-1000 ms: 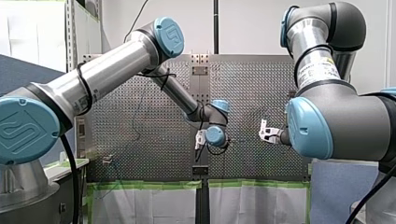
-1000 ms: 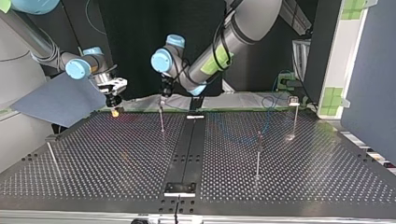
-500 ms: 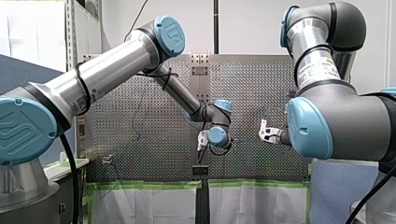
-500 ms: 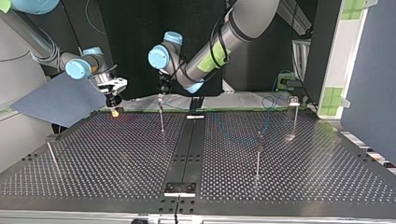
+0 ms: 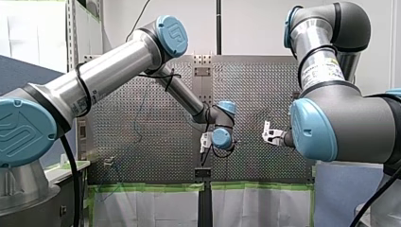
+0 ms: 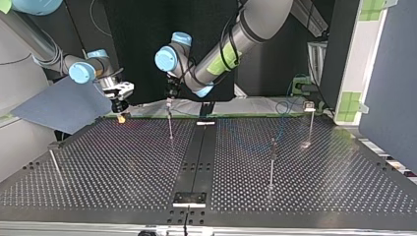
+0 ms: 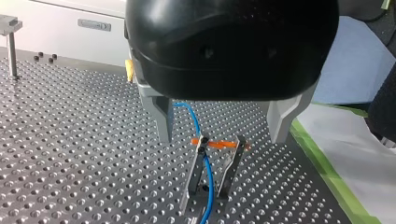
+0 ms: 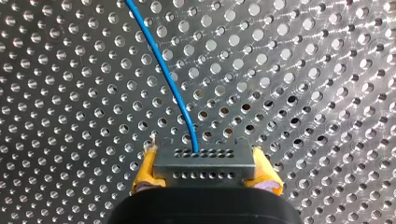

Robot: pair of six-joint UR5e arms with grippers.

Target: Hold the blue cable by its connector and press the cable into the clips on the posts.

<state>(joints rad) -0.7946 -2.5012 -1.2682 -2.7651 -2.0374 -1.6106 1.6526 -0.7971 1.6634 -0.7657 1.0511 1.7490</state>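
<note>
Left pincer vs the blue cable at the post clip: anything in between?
Nothing visible. In the left wrist view the open left pincer hangs over the clip, and the blue cable shows between its fingers, unobstructed.

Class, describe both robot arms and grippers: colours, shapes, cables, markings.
My left arm and my right arm: silver tubes, grey joints, sky-blue logo caps. Black cable runs along my left arm. My left gripper: black housing, grey metal fingers. My right gripper: yellow pads.
</note>
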